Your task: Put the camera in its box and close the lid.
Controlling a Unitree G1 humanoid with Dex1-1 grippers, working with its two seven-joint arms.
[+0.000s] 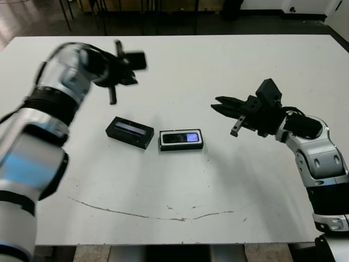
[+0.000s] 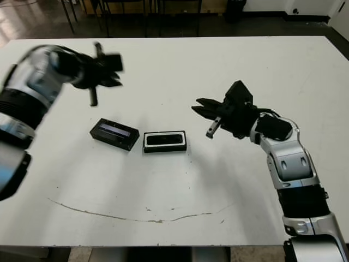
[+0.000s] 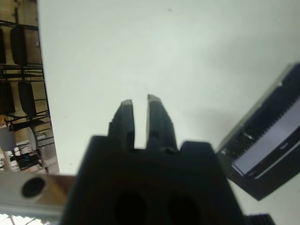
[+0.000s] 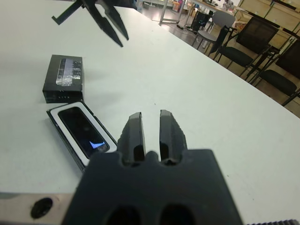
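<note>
Lid (image 1: 129, 132) just beside box (image 1: 181, 140) — narrow gap only; bare table (image 1: 180, 76) all round pair.

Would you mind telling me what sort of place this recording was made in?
Probably a lab or workshop room: a plain white table, dark stacking chairs beyond it, and shelving with boxes at the back.

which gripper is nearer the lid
Left. The left gripper hovers just behind the lid; the right gripper is farther off, beyond the box.
</note>
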